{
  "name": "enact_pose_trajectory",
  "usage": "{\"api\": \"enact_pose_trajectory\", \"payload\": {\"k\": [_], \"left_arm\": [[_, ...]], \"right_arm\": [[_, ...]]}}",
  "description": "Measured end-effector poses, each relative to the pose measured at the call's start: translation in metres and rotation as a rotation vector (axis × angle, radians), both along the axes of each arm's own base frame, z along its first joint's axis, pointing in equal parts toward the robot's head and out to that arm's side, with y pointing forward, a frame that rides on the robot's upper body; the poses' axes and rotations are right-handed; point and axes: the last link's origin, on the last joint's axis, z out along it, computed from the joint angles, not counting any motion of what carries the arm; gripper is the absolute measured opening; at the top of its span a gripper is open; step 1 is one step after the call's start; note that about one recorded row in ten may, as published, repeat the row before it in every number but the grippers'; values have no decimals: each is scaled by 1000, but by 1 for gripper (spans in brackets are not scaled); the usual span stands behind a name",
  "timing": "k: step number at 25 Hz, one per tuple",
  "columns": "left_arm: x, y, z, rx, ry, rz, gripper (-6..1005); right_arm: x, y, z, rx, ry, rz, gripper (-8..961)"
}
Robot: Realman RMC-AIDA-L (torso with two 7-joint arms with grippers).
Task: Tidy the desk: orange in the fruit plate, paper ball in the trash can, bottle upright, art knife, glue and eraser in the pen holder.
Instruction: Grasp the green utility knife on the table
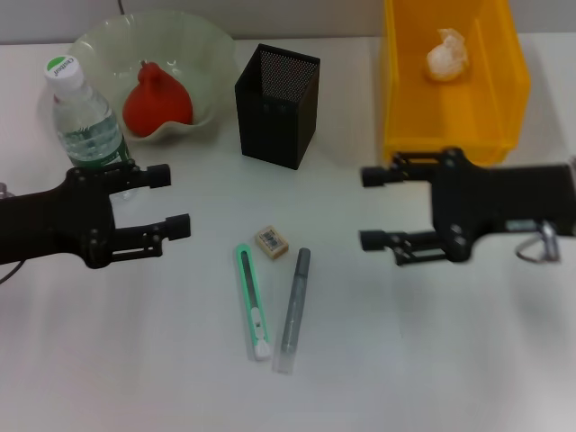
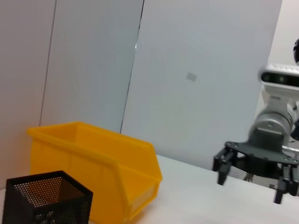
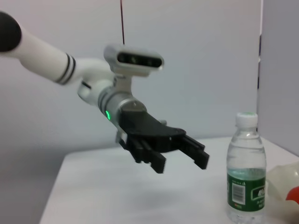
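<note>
White desk [image 1: 450,360] holds art knife, marker and eraser between open-jawed left gripper [image 1: 171,200] and right gripper [image 1: 371,208].

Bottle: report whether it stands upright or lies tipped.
Upright. The bottle stands on its base beside the fruit plate, white cap on top; the right wrist view shows likewise.

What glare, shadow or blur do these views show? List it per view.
Head view: even overhead light, soft short shadows beside the pen holder and art knife; the table looks washed out. Left wrist view: the trash can is slightly soft. Right wrist view: the bottle is fairly sharp.
</note>
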Motion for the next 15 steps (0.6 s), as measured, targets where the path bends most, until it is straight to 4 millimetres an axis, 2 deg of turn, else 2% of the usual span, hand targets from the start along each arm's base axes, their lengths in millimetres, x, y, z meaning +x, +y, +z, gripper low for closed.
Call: {"api": "enact_pose_trajectory", "payload": {"k": [3, 4, 6, 11, 14, 15], "left_arm": [[5, 2, -7, -12, -13, 2, 782], [5, 2, -7, -12, -13, 2, 782], [9, 2, -11, -16, -19, -12, 781], [21, 6, -17, -56, -4, -75, 781], [40, 16, -16, -104, 49, -190, 781], [56, 24, -12, -111, 110, -294, 781]], "right_arm": [[27, -25, 5, 20, 58, -26, 743], [27, -25, 5, 20, 58, -26, 743], [42, -35, 5, 52, 61, -39, 743], [47, -35, 3, 66, 62, -69, 743], [51, -31, 3, 82, 51, -109, 743], [53, -27, 5, 81, 43, -143, 744]]}}
